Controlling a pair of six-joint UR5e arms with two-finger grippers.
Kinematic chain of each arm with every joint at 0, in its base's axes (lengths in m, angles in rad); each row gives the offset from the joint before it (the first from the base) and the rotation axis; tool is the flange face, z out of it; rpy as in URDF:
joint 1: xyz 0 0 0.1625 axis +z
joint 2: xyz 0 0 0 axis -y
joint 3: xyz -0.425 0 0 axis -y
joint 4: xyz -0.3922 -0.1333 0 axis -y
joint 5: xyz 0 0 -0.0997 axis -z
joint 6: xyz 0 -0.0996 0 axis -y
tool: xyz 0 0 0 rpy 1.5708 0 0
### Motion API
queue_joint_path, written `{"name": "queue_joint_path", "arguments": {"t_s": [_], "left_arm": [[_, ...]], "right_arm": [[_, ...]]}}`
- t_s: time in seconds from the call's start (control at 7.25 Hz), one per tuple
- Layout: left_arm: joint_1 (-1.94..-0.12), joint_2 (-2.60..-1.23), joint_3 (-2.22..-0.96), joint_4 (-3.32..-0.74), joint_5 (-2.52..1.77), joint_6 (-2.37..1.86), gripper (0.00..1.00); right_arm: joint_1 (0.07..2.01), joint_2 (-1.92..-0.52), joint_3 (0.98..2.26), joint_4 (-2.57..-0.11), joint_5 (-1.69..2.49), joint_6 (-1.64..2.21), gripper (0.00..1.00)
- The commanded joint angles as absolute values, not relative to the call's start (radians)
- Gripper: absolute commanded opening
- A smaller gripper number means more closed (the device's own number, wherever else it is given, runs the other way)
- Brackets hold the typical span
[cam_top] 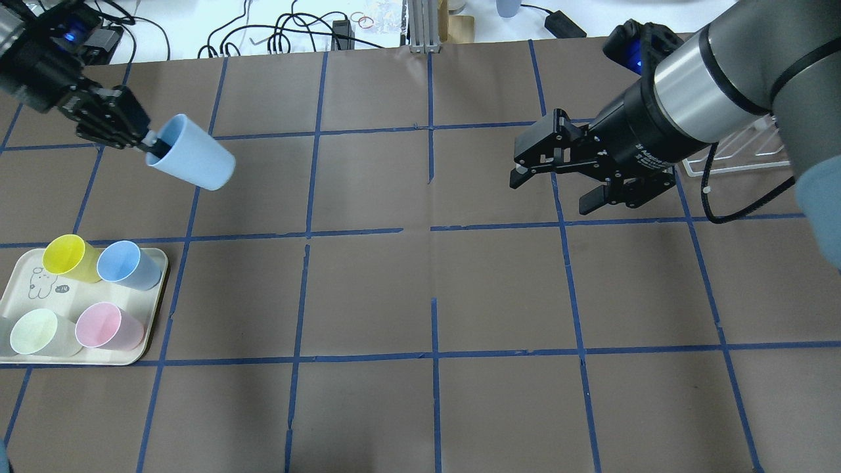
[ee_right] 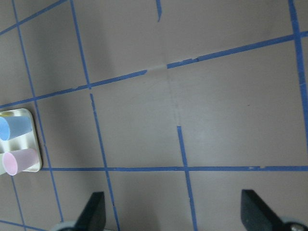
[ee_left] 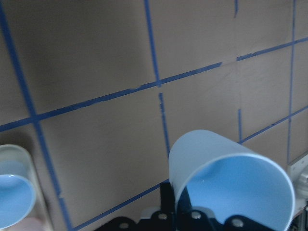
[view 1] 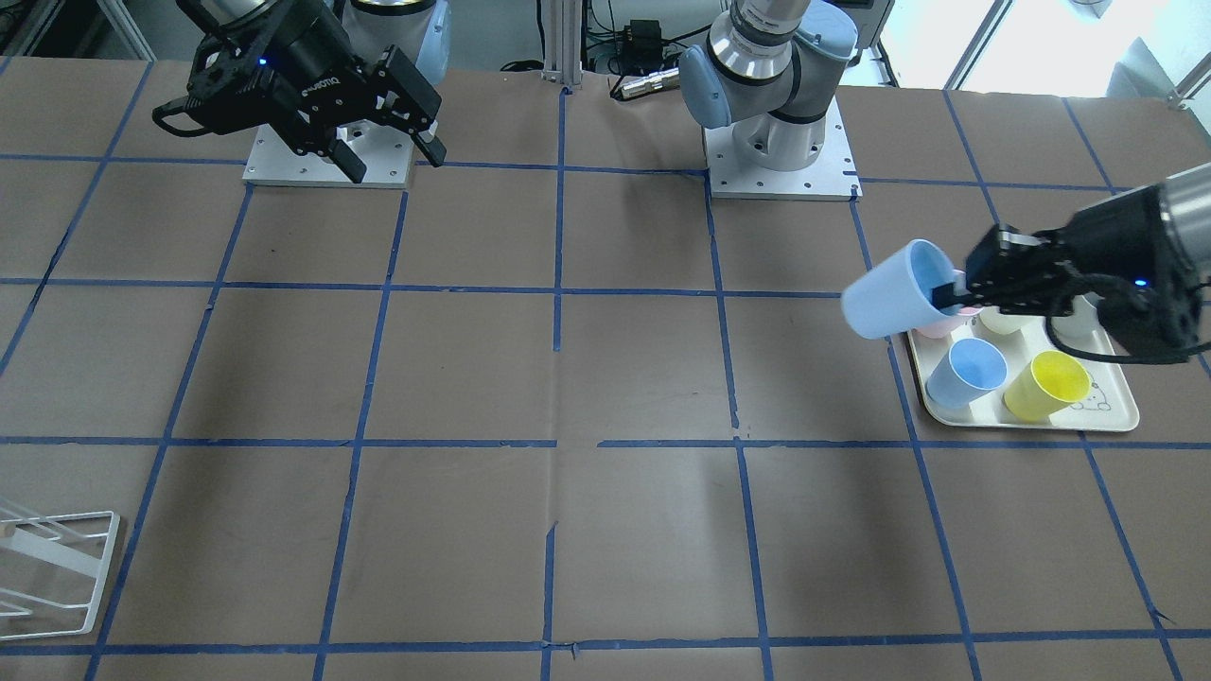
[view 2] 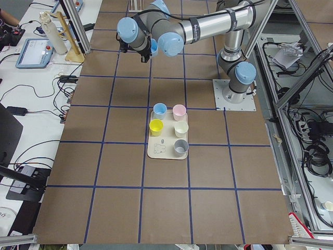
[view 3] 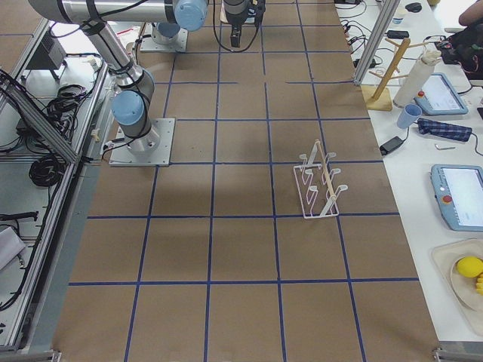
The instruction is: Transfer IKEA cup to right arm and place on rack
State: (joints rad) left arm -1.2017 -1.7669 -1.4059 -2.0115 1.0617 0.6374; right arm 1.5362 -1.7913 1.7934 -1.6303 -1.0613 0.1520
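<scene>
The rack (view 1: 59, 566) was cut off at the front-facing view's edge and, from overhead, mostly hidden behind the right arm (cam_top: 716, 85). The grey cup (view 2: 180, 147) on the cream tray (cam_top: 143, 351) was clipped at the overhead frame's edge. The IKEA cup (cam_top: 192, 155) hung tilted in the air, off the tray's side toward the right arm. The left gripper (cam_top: 150, 143) pinched its rim, one finger inside. The right gripper (cam_top: 552, 190) hung well apart from the tray, fingers spread, holding nothing.
</scene>
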Motion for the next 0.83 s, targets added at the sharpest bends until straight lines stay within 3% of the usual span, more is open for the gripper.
{"name": "queue_joint_path", "arguments": {"t_s": [0.0,0.69], "left_arm": [[-1.299,-1.685,-1.558,-2.016,0.793,0.554,0.00],[-1.443,-1.537,-1.901,-2.005,0.210,0.571,0.00]], "right_arm": [[1.531,-1.786,1.801,-1.623,-0.820,0.144,1.00],[1.437,-1.758,1.936,-1.620,-0.335,-0.010,1.00]]}}
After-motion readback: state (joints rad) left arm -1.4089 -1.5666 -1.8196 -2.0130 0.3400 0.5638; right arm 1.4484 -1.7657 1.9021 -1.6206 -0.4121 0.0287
